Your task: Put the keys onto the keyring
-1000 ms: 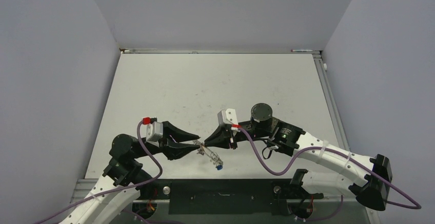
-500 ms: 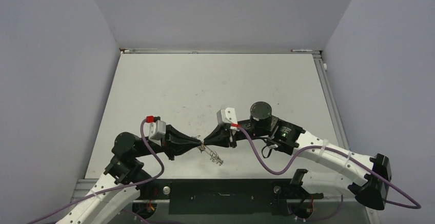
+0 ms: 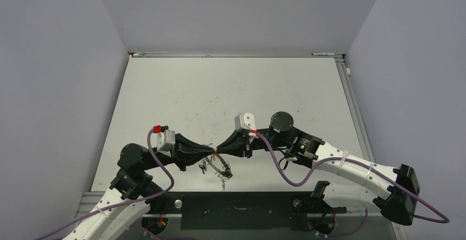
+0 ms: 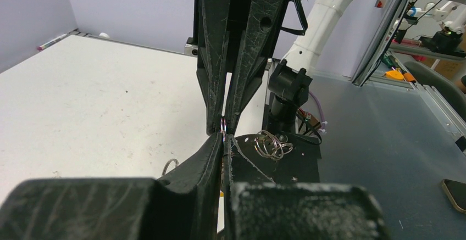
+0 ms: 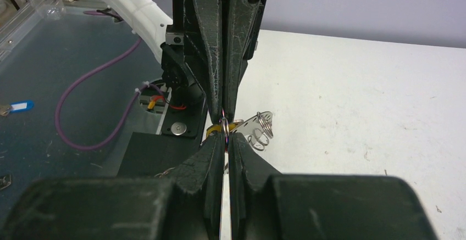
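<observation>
My left gripper [image 3: 211, 152] and right gripper [image 3: 220, 151] meet tip to tip above the table's near edge. Both are shut on the thin keyring [image 3: 218, 166], which shows edge-on between the tips in the left wrist view [image 4: 223, 124] and the right wrist view [image 5: 224, 124]. Small keys [image 3: 222, 182] dangle below it. The right wrist view shows my right gripper [image 5: 225, 140], a yellow-orange key head [image 5: 211, 132], a silver key [image 5: 248, 125] and small wire rings [image 5: 258, 140]. The left wrist view shows my left gripper [image 4: 224, 139] and tangled rings [image 4: 273, 144]. The blue-headed key is out of view.
The white table [image 3: 231, 91] stretches behind the grippers, walled on three sides. The black base plate [image 3: 236, 204] lies just below the dangling keys. Purple cables [image 3: 286, 177] loop off both wrists. A blue tag [image 5: 19, 106] lies on the floor beside the table.
The dangling keys have swung from lower right to straight under the tips and spread out. The blue-headed key has gone from view. My left gripper, open before, has closed on the keyring; my right gripper has stayed shut.
</observation>
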{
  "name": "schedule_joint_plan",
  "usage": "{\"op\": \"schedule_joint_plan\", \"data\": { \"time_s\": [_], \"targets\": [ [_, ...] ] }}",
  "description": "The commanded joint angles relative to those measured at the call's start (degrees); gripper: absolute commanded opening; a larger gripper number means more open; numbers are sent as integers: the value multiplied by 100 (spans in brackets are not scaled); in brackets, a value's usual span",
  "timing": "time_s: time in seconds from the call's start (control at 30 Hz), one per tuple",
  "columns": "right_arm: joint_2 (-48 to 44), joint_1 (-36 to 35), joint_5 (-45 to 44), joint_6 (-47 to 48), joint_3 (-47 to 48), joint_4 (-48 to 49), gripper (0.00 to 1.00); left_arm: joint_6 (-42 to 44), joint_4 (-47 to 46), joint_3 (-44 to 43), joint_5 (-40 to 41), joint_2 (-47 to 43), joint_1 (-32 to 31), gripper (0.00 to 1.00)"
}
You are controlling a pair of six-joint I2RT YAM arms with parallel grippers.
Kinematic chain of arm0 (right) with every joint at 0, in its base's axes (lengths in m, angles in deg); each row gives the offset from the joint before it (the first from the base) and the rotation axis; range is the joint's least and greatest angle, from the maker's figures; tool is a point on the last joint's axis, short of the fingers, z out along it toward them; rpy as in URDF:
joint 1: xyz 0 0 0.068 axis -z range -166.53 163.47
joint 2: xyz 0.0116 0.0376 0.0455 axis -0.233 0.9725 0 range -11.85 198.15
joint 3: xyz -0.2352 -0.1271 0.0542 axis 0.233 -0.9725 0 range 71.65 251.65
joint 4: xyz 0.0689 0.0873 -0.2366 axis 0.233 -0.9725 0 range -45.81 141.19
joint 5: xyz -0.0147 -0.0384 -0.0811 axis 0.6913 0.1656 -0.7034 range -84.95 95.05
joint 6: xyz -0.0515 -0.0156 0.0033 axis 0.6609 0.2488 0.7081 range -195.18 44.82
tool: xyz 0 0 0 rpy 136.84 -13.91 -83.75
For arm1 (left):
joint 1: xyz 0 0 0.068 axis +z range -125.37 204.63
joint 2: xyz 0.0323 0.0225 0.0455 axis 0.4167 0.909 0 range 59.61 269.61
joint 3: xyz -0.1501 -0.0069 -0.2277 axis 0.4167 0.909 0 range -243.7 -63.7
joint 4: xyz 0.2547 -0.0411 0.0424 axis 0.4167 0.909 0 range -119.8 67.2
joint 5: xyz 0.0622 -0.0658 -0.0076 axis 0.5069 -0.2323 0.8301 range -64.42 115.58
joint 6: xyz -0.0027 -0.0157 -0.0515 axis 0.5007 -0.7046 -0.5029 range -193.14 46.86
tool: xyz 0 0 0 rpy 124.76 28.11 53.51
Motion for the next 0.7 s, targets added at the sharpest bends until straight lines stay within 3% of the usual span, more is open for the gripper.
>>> {"op": "schedule_joint_plan", "data": {
  "time_s": [0.0,0.67],
  "targets": [
    [-245,-8,-101,-338,-99,1313,5,141,188,-183,213,-60,-18,0],
    [-250,-3,-51,-942,-400,2172,5,145,257,-192,436,-118,-18,0]
  ]
}}
